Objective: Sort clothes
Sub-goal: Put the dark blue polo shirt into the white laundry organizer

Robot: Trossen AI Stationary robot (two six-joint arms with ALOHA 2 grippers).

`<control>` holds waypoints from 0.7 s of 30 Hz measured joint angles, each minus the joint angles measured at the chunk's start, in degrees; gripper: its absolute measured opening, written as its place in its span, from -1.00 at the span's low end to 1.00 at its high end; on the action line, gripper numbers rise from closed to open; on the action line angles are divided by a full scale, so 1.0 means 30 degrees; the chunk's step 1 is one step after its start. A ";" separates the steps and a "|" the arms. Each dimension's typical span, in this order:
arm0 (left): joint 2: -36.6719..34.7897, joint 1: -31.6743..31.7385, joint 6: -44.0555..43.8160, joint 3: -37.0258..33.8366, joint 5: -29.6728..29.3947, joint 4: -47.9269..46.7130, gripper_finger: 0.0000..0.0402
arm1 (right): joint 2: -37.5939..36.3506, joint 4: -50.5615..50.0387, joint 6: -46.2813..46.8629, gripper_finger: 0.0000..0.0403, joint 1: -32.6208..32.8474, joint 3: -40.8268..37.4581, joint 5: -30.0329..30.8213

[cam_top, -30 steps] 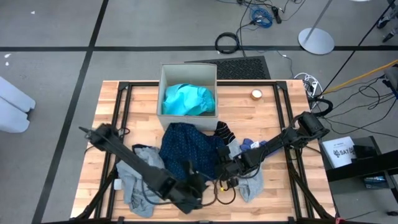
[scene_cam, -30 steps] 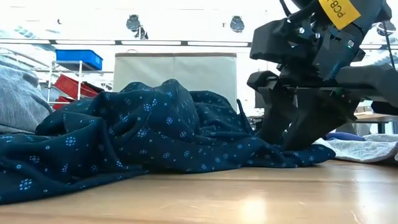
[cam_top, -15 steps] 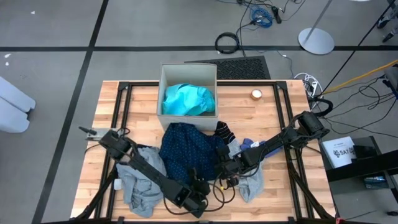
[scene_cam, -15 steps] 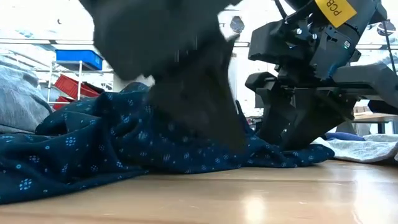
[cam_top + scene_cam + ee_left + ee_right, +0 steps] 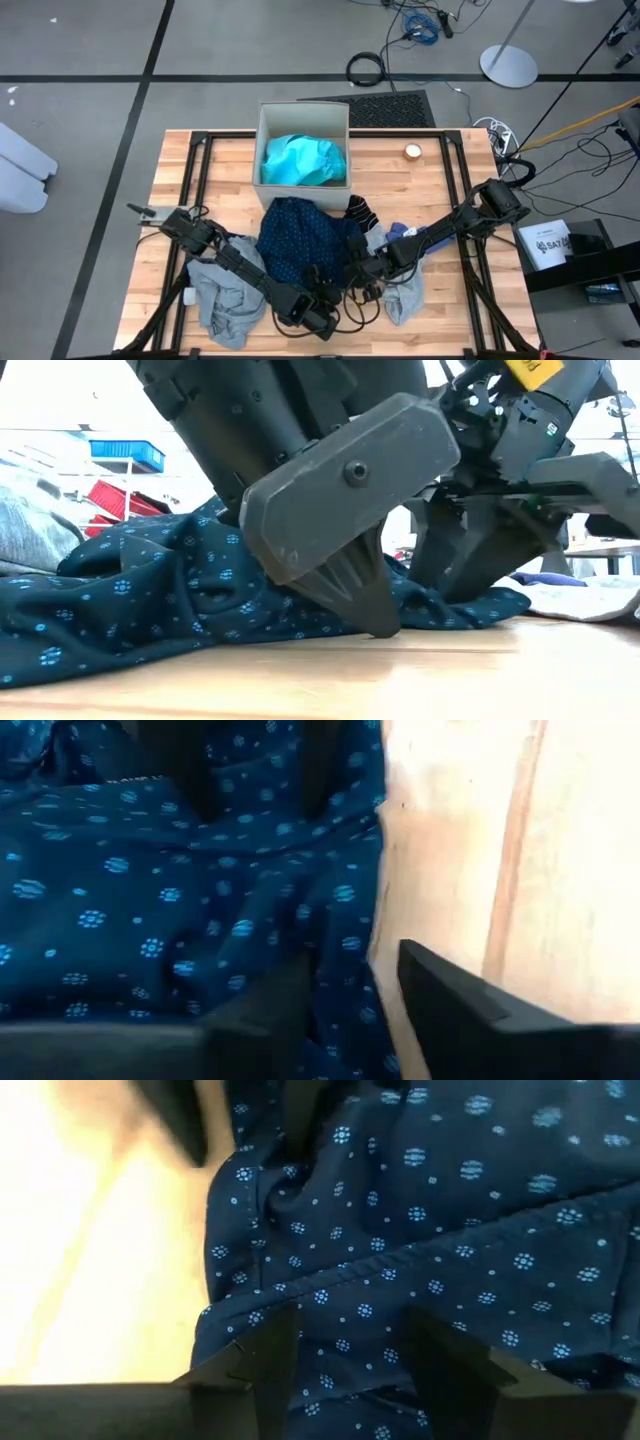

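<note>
The navy dotted garment (image 5: 300, 240) lies crumpled at the table's middle, its near edge on the wood. My left gripper (image 5: 325, 302) has come down on that near edge, and my right gripper (image 5: 358, 272) stands part open over the same garment a little to the right. A turquoise garment (image 5: 303, 160) lies in the beige box (image 5: 262, 150). Grey garments lie at the near left (image 5: 220, 295) and near right (image 5: 405, 298). Striped socks (image 5: 360, 212) and a small blue piece (image 5: 405, 232) lie behind my right gripper. My left gripper has the navy garment's near edge (image 5: 345, 970) between its two fingers, slanting down from the near left. One finger (image 5: 260, 1020) lies on the cloth, the other (image 5: 470, 1010) over bare wood. The cloth lies slack on the table. Layers cannot be told. My right gripper has the navy garment just below its stitched hem (image 5: 350, 1295) unpinched between its two parted fingers (image 5: 265, 1355). It comes slanting down from the table's right. The cloth lies slack on the table.
Black frame rails (image 5: 195, 190) run along the table's left and right sides. A small round roll (image 5: 412, 152) sits at the far right. A thin black cable (image 5: 362, 312) loops on the wood by the grippers. Bare wood lies along the near edge.
My left gripper has come down and tipped further downward, dropping in front of the navy garment in the low view until its fingertips reach the garment's near edge at the table. The garment's fold there is pressed lower.
</note>
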 joint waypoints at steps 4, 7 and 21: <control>0.0036 0.0015 0.0039 -0.0015 0.0175 -0.0180 -0.69 | -0.0269 -0.0101 0.0057 -0.16 0.0012 0.0007 -0.2224; 0.0044 0.0035 0.0136 -0.0029 -0.0230 -0.0466 -0.93 | -0.0613 -0.0168 0.0330 -0.16 0.0026 0.0007 -0.3373; -0.5261 -0.1169 0.0078 0.0721 -0.1433 -0.5114 -0.99 | -0.6415 -0.4616 0.2242 -0.16 0.0533 0.0051 -0.2097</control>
